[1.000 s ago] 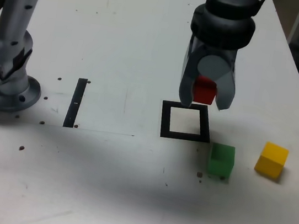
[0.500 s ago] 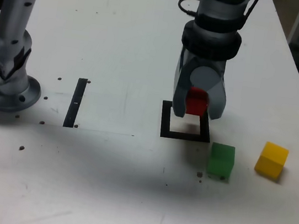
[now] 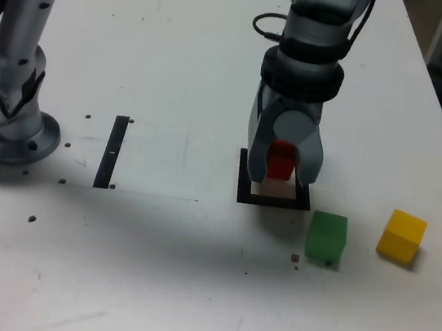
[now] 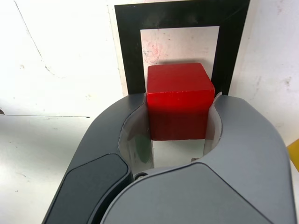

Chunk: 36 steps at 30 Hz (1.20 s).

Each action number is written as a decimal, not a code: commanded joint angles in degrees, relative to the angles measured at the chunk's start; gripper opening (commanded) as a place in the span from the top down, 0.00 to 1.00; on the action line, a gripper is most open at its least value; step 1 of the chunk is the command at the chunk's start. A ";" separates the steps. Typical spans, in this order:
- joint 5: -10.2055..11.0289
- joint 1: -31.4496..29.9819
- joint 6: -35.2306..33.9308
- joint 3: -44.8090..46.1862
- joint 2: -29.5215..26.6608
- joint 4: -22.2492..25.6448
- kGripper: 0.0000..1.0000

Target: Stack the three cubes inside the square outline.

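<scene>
My gripper [image 3: 281,174] is shut on the red cube [image 3: 281,159], which hangs low over the black square outline [image 3: 243,187]. In the wrist view the red cube [image 4: 179,99] is clamped between both fingers [image 4: 134,135], and the square outline [image 4: 127,42] with its white centre lies directly beneath it. Whether the cube touches the table I cannot tell. The green cube [image 3: 327,236] sits on the table just off the outline's near right corner in the exterior view. The yellow cube [image 3: 402,235] rests further to that view's right.
The arm's base [image 3: 6,115] stands at the exterior view's left. A thin black strip [image 3: 113,151] lies between the base and the outline. The table's right edge and a dark shape beyond it run along the exterior view's right. Small dark specks dot the tabletop.
The gripper has come down and slightly toward the exterior view's left with the red cube, from above the outline's far edge to low over its centre. Green and yellow cubes have not moved.
</scene>
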 commanded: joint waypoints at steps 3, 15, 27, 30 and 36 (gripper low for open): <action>-0.47 0.10 0.17 0.82 0.46 -0.96 0.73; -1.89 0.10 1.70 3.72 1.00 -4.77 0.13; -1.85 0.10 1.77 4.98 0.27 -5.55 0.00; -1.46 0.10 1.77 5.17 -0.17 -5.56 0.00; -0.27 0.10 1.77 5.08 -1.13 -5.56 0.00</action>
